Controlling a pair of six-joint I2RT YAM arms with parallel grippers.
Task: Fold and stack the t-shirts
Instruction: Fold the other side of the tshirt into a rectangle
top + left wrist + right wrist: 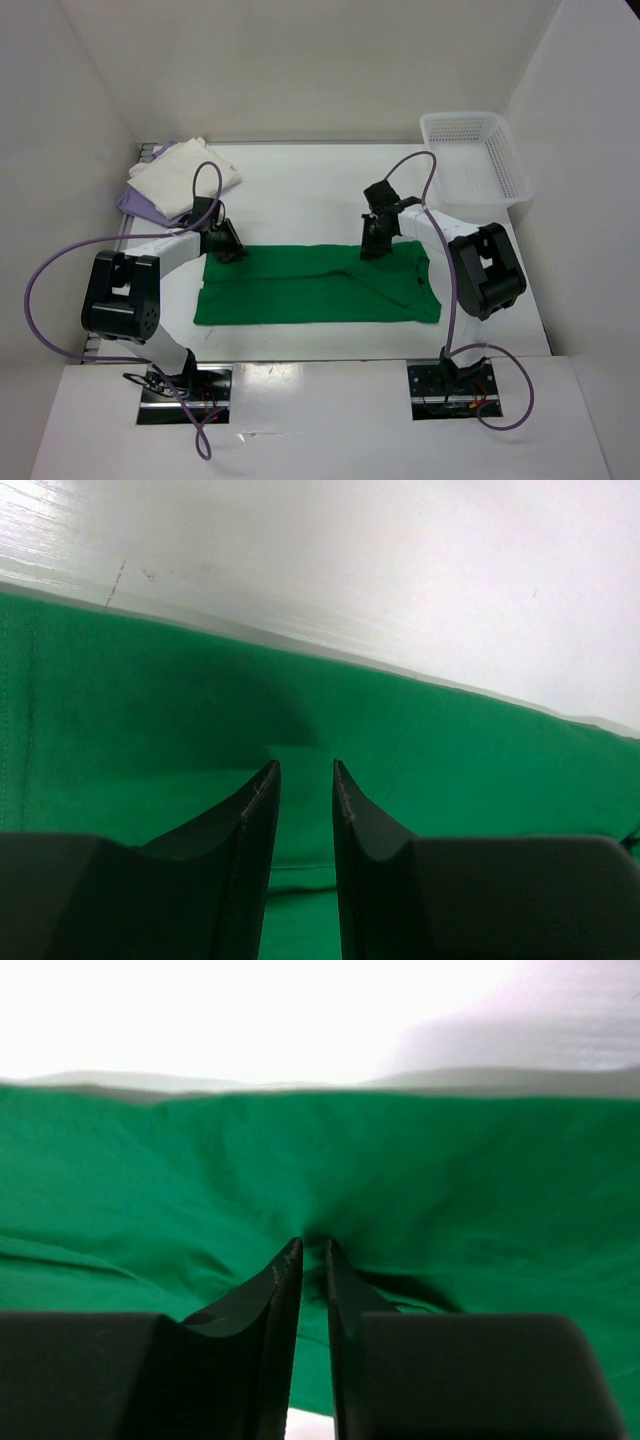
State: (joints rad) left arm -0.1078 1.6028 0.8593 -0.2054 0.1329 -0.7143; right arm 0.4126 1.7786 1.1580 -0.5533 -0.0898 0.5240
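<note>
The bright green t-shirt (310, 290) lies as a long flat band across the middle of the table. My left gripper (230, 250) sits at its far left corner. In the left wrist view the jaws (305, 765) stand a narrow gap apart over smooth green cloth (150, 710), with nothing pinched. My right gripper (372, 248) is at the far edge, right of centre. There its jaws (312, 1243) are nearly together and the green cloth (480, 1180) puckers into the tips. The cream white t-shirt (185, 172) lies folded on the lavender one (135, 203) at the back left.
A white mesh basket (475, 155) stands at the back right corner. White walls close in the table on the left, back and right. Purple cables loop from both arms over the table's sides.
</note>
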